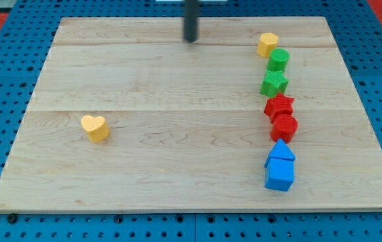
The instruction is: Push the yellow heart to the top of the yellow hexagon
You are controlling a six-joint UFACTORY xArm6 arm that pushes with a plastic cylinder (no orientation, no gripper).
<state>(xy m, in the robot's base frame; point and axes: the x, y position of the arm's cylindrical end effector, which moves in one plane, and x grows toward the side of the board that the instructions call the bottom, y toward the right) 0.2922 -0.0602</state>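
Blue pegboard is showing on all sides of the pale wooden desk (177, 161), which is filling most of the frame. My tip (191, 39) is sitting near the top centre of the frame, touching nothing; as an end effector it is just a bare rod, so it has no jaws to open and is holding nothing.

Yellow heart (94, 127) is lying alone at the left of the frame, a little below the middle, well apart from everything else. It is looking like a small, rounded, orange-yellow block with its lobes facing the top of the frame and its point toward the bottom right. Yellow hexagon (267, 44) is sitting at the upper right, heading a column that is running down the right side: green cylinder (278, 59), green star (274, 83), red star (279, 105), red cylinder (284, 126), then two blue blocks (280, 167) touching each other.

Risks, as I am judging them: the push is going to be long and diagonal, and the heart's curved sides are likely to let it slip off the rod or spin if I am pressing off-centre. The gap between the hexagon and the desk's top edge is looking narrow, so an overshoot may be sending the heart off the desk, and a low approach may be knocking the hexagon or the green cylinder out of line
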